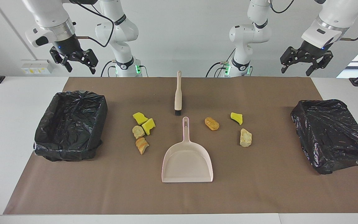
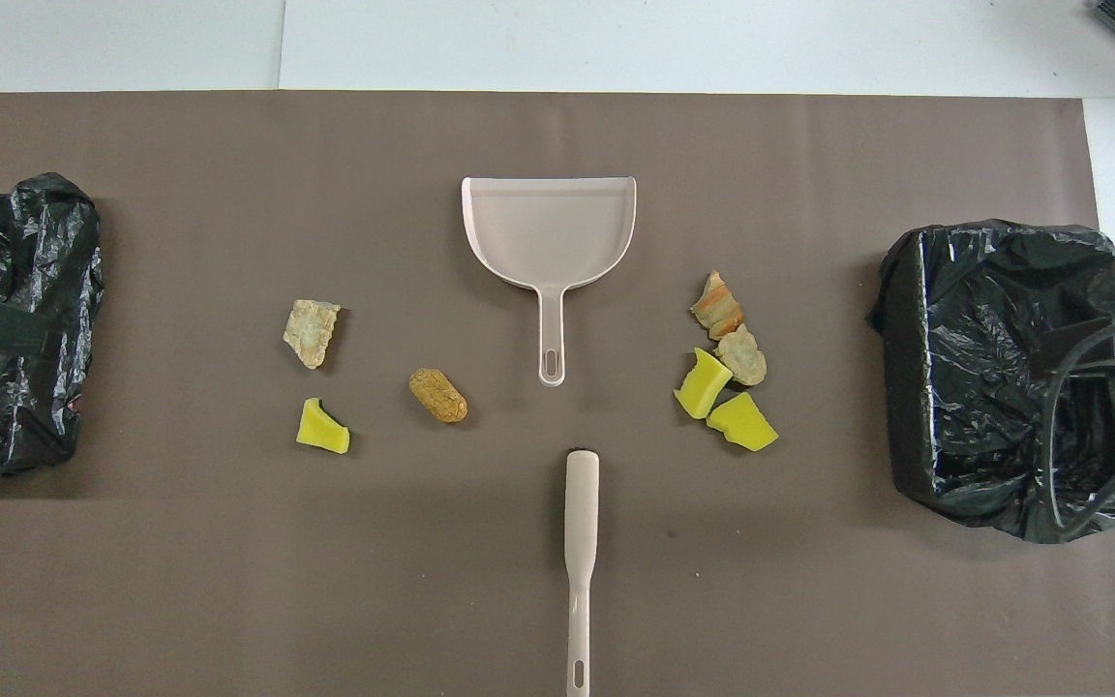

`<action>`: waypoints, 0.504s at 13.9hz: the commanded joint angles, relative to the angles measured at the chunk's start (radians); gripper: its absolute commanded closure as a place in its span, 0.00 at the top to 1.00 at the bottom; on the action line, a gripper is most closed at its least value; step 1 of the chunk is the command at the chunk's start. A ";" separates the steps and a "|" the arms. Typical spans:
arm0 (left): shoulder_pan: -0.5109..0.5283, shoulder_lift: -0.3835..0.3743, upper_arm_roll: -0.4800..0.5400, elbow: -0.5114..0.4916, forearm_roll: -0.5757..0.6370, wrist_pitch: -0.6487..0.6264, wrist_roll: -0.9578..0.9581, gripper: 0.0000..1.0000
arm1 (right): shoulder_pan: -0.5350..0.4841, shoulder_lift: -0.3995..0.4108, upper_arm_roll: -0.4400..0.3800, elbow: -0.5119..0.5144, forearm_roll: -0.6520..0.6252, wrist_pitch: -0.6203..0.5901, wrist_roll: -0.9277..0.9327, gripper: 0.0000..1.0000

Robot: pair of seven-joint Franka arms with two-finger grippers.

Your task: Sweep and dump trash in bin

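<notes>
Lying scattered: spongy, crusty trash [image 1: 141, 132] chunks around smooth plastic dustpan [image 1: 187, 161]; left hand [image 1: 305, 63], right hand [image 1: 75, 62] spread.

Both arms are glossy white with rounded joints, silver metal wrist rings and black cables looping along them. The right gripper [image 1: 73, 60] and left gripper [image 1: 306, 60] are black, each showing a small blue light; green lights glow at both bases.

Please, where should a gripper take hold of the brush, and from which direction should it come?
Probably the handle of the brush, from straight above. It lies flat on the brown mat, bristles toward the dustpan, handle end toward the robots. The handle is long and slim, with nothing touching it, so fingers could close across its width.
</notes>
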 commanded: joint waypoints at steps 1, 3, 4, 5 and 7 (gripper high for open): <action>-0.005 -0.013 0.004 -0.012 0.004 -0.011 0.001 1.00 | -0.014 -0.016 0.005 -0.019 0.011 0.019 -0.021 1.00; -0.005 -0.015 0.003 -0.012 0.007 -0.023 0.000 1.00 | -0.018 -0.021 0.005 -0.025 0.011 0.020 -0.019 1.00; -0.005 -0.015 0.001 -0.012 0.007 -0.021 -0.002 1.00 | -0.015 -0.021 0.005 -0.031 0.011 0.022 -0.016 1.00; -0.005 -0.015 0.003 -0.012 0.009 -0.021 -0.002 1.00 | -0.014 -0.022 0.005 -0.039 0.011 0.026 -0.018 1.00; -0.005 -0.013 0.003 -0.010 0.010 -0.023 0.000 1.00 | -0.014 -0.025 0.005 -0.048 0.011 0.033 -0.027 1.00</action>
